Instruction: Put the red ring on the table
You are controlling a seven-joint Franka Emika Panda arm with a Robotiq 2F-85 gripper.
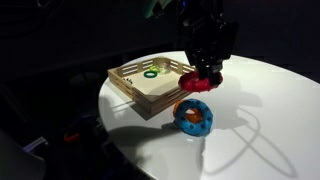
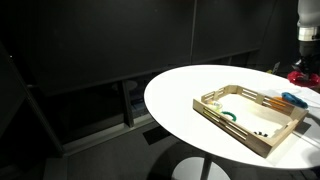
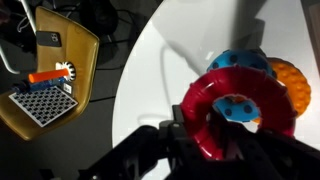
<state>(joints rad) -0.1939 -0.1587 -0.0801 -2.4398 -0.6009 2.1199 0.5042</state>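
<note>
My gripper (image 1: 201, 78) is shut on the red ring (image 1: 198, 84) and holds it in the air just above the blue ring partly over an orange ring (image 1: 193, 117), which lies on the white round table (image 1: 270, 110). In the wrist view the red ring (image 3: 205, 105) is clamped between the black fingers (image 3: 205, 140) and the blue ring (image 3: 240, 62) shows through and behind it. In an exterior view the red ring (image 2: 300, 76) hangs at the right edge above the table (image 2: 180, 90). The thin green ring (image 1: 151, 73) lies in the wooden tray (image 1: 130, 85).
The wooden slatted tray (image 2: 215, 107) sits on the table, holding a green ring (image 2: 229, 116) and small pieces. Beyond the table edge in the wrist view a yellow chair (image 3: 85, 45) carries a checkered board (image 3: 45, 100). The surroundings are dark.
</note>
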